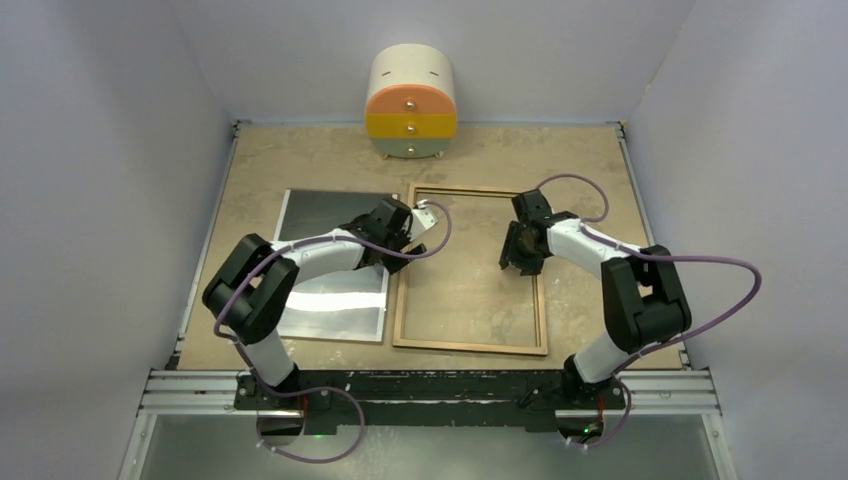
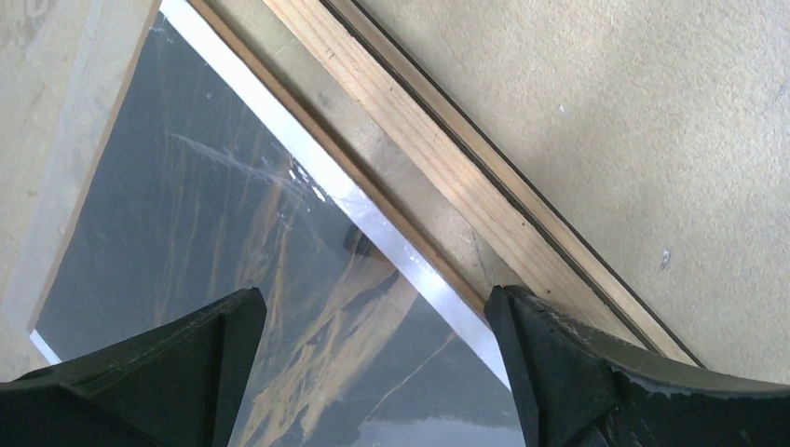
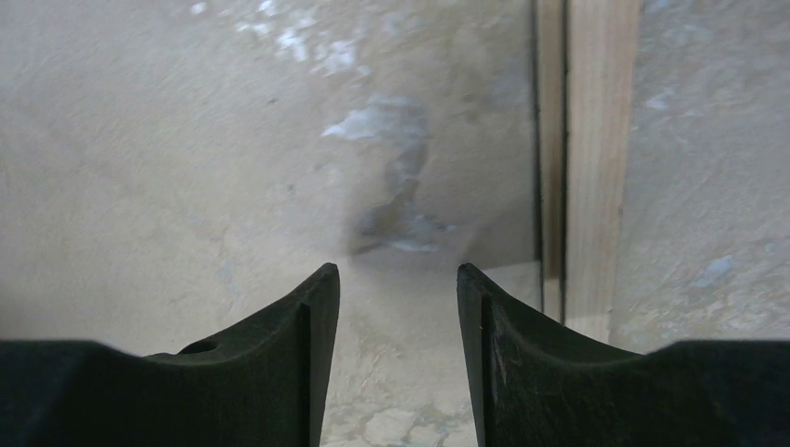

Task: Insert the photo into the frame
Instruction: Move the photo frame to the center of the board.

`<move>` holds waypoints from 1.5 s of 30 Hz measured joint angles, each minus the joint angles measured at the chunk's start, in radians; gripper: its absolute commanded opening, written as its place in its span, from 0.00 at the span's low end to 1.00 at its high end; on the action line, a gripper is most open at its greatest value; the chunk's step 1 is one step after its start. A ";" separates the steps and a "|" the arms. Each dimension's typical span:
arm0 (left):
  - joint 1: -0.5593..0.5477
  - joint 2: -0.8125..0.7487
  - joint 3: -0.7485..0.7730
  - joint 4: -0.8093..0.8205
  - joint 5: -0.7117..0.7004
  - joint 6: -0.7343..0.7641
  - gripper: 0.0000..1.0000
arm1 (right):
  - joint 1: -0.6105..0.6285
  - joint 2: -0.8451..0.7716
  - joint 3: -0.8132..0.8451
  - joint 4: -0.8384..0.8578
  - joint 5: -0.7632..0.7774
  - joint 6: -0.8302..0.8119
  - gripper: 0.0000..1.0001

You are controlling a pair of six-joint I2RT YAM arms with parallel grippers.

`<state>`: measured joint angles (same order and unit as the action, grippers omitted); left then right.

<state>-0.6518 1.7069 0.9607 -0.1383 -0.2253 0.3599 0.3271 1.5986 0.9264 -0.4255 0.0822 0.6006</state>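
Left gripper [image 2: 374, 307] gapes wide over the photo [image 2: 233, 233], lying flat just left of the frame [image 2: 447, 158]; right gripper [image 3: 396, 279] hangs half-open, empty, over the frame. We could crease or scrape that glossy print pinching its flat edge

Even, diffuse light from above fills the top view, and shadows on the table [image 1: 300, 160] are faint and soft-edged. The glossy photo [image 1: 335, 305] throws hard white glare across its near half, washing out the print there. In the left wrist view a bright streak runs along its white edge. Pale, smeared patches sit on the bare table top inside the frame [image 3: 592, 168] — that view is dimmer and slightly soft.
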 measured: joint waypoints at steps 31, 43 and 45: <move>0.258 -0.163 0.165 -0.289 0.111 0.034 1.00 | -0.121 0.459 0.527 0.090 0.128 -0.045 0.36; 0.430 -0.239 0.085 -0.326 0.082 0.082 1.00 | -0.089 0.557 0.655 0.150 0.128 -0.067 0.36; 0.445 -0.239 0.085 -0.330 0.082 0.082 1.00 | -0.076 0.557 0.653 0.164 0.126 -0.076 0.41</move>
<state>-0.2070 1.4681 1.0462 -0.4679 -0.1429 0.4423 0.2508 2.1551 1.5795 -0.2619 0.2081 0.5247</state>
